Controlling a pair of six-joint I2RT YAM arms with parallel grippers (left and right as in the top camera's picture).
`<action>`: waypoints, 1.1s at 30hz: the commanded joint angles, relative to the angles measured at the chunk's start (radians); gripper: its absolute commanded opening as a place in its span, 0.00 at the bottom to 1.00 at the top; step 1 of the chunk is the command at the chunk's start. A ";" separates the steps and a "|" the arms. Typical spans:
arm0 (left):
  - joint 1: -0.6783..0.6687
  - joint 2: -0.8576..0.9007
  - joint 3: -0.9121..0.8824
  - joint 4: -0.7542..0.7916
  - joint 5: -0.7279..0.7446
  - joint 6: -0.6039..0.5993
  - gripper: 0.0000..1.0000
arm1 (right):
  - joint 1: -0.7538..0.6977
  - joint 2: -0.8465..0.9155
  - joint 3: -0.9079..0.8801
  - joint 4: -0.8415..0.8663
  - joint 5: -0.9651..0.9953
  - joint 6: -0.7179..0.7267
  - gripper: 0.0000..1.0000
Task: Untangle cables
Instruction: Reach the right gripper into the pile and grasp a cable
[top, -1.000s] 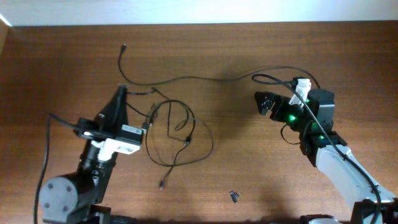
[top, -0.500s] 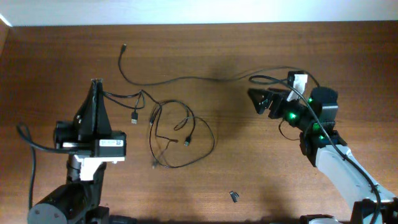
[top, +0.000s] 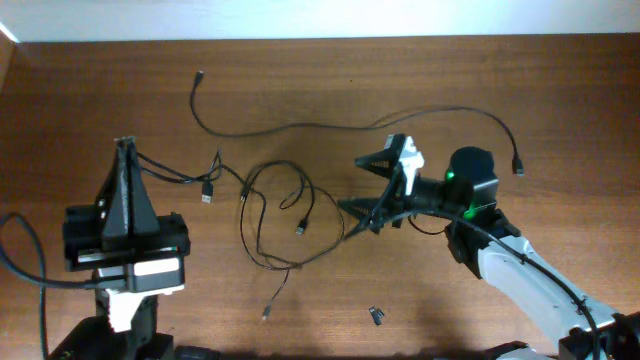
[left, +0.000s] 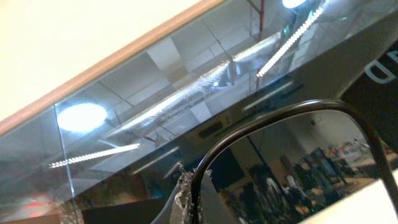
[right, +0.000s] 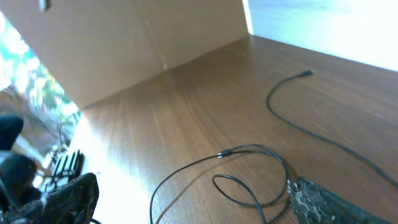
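1. Brown wooden surface (top: 450, 80) carries the black cables (top: 285, 215), knotted at centre between the two arms.
2. Left tool (top: 125, 150) is narrow and pinches one strand, seemingly to draw it sideways out of the knot.
3. Right tool (top: 350, 183) stands wide and empty just beside the tangle, probably poised to take another loop.
4. White label (top: 150, 268) on the left arm is illegible; no brand can be read.

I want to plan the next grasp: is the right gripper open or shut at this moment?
Open. In the overhead view, the right gripper has its two fingers spread wide apart.
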 joint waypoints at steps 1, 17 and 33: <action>-0.003 -0.003 0.006 0.021 -0.099 -0.012 0.00 | 0.040 0.006 0.003 0.001 -0.013 -0.106 0.99; -0.003 0.241 0.006 0.092 -0.143 -0.200 0.00 | 0.290 0.006 0.003 -0.008 0.093 -0.103 0.99; -0.003 0.348 0.006 0.311 -0.069 -0.495 0.00 | 0.387 0.185 0.003 0.191 0.638 0.089 0.99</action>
